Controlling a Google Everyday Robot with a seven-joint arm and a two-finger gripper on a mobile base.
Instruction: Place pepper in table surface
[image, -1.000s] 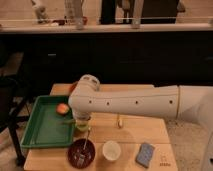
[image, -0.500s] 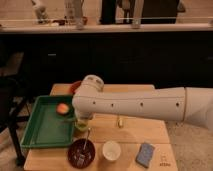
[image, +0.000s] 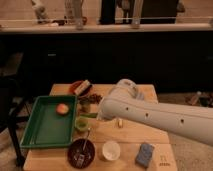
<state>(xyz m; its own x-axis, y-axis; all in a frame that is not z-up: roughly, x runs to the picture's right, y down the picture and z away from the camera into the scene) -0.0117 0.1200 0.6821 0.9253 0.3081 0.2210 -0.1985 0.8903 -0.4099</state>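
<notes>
My white arm reaches in from the right over the table surface (image: 131, 141), a light wooden plank top. The gripper (image: 99, 116) hangs at the arm's lower left end, mostly covered by the arm itself. A slim dark-green pepper (image: 90, 115) sticks out leftward from that end, well above the wood, right of the tray. The gripper is shut on it. A small round light-green cup (image: 81, 123) stands just below and left of the pepper.
A green tray (image: 37, 137) with an orange fruit (image: 62, 108) fills the table's left. A dark bowl (image: 81, 152), a white cup (image: 110, 150) and a blue sponge (image: 145, 154) line the front edge. A yellowish stick (image: 120, 122) lies mid-table. Snack items (image: 81, 88) sit behind.
The arm has swung to the right, carrying its end from the tray's right rim out over the wooden top.
</notes>
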